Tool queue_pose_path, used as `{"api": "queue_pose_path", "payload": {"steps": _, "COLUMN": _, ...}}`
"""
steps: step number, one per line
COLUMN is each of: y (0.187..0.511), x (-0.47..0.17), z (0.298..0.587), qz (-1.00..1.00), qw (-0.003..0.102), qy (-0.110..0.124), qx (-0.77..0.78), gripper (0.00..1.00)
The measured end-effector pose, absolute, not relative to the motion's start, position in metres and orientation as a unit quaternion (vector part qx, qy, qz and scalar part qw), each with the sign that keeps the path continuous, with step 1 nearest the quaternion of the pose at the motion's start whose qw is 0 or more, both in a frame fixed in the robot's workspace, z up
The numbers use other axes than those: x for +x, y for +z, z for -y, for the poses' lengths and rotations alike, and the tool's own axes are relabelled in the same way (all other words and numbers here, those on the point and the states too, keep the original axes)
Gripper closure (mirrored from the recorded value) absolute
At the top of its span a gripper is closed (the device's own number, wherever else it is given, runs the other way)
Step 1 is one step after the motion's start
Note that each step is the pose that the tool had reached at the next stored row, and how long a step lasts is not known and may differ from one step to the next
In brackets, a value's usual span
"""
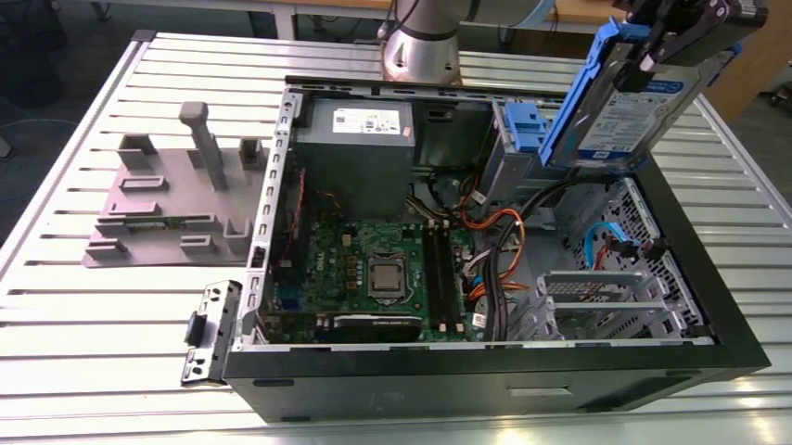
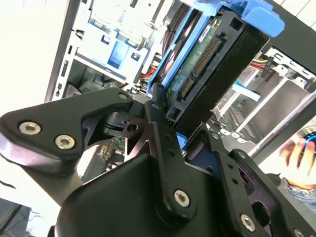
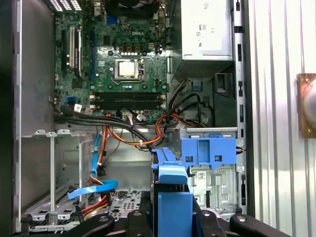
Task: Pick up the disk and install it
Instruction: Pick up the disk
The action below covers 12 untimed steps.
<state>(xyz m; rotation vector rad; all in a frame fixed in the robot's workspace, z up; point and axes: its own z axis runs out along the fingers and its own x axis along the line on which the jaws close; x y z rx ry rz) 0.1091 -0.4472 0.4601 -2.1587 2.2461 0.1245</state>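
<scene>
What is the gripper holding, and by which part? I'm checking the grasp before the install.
The gripper holds the disk upright by its top end, above the open computer case.

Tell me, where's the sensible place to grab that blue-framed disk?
By its top end, pinching the two flat faces from above, as the gripper does now. The disk hangs upright over the open computer case, so its lower end stays free.

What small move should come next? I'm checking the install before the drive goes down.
Probably a slow descent toward the blue drive bay. The gripper holds the disk upright, above the open computer case, and in the first wrist view its blue bracket sits beside the bay, not yet in it.
</scene>
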Motion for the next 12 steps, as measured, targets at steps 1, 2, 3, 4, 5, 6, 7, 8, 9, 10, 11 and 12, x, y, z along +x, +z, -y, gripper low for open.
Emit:
{"api": "queue_pose_path", "payload": {"steps": 1, "y": 0.4602, "x": 0.109, "z": 0.4479, "qz": -0.721, "qw": 0.014, "qy": 0.042, "qx": -0.692, "gripper": 0.64}}
{"api": "queue_pose_path", "payload": {"steps": 2, "y": 0.4601, "x": 0.109, "z": 0.4489, "qz": -0.721, "qw": 0.016, "qy": 0.044, "qx": -0.692, "gripper": 0.64}}
{"api": "queue_pose_path", "payload": {"steps": 3, "y": 0.4601, "x": 0.109, "z": 0.45, "qz": -0.721, "qw": 0.017, "qy": 0.045, "qx": -0.692, "gripper": 0.64}}
{"api": "queue_pose_path", "payload": {"steps": 4, "y": 0.4601, "x": 0.109, "z": 0.4503, "qz": -0.721, "qw": 0.017, "qy": 0.045, "qx": -0.692, "gripper": 0.64}}
{"api": "queue_pose_path", "payload": {"steps": 5, "y": 0.4601, "x": 0.109, "z": 0.4503, "qz": -0.721, "qw": 0.017, "qy": 0.045, "qx": -0.692, "gripper": 0.64}}
{"api": "queue_pose_path", "payload": {"steps": 6, "y": 0.4601, "x": 0.109, "z": 0.4503, "qz": -0.721, "qw": 0.017, "qy": 0.045, "qx": -0.692, "gripper": 0.64}}
{"api": "queue_pose_path", "payload": {"steps": 7, "y": 0.4602, "x": 0.109, "z": 0.4504, "qz": -0.721, "qw": 0.017, "qy": 0.045, "qx": -0.692, "gripper": 0.64}}
{"api": "queue_pose_path", "payload": {"steps": 8, "y": 0.4602, "x": 0.109, "z": 0.4505, "qz": -0.721, "qw": 0.017, "qy": 0.045, "qx": -0.692, "gripper": 0.64}}
{"api": "queue_pose_path", "payload": {"steps": 9, "y": 0.4601, "x": 0.109, "z": 0.4506, "qz": -0.721, "qw": 0.017, "qy": 0.045, "qx": -0.692, "gripper": 0.64}}
{"api": "queue_pose_path", "payload": {"steps": 10, "y": 0.4602, "x": 0.109, "z": 0.4507, "qz": -0.721, "qw": 0.017, "qy": 0.045, "qx": -0.692, "gripper": 0.64}}
{"api": "queue_pose_path", "payload": {"steps": 11, "y": 0.4602, "x": 0.109, "z": 0.451, "qz": -0.721, "qw": 0.017, "qy": 0.045, "qx": -0.692, "gripper": 0.64}}
{"api": "queue_pose_path", "payload": {"steps": 12, "y": 0.4601, "x": 0.109, "z": 0.4514, "qz": -0.721, "qw": 0.017, "qy": 0.045, "qx": -0.692, "gripper": 0.64}}
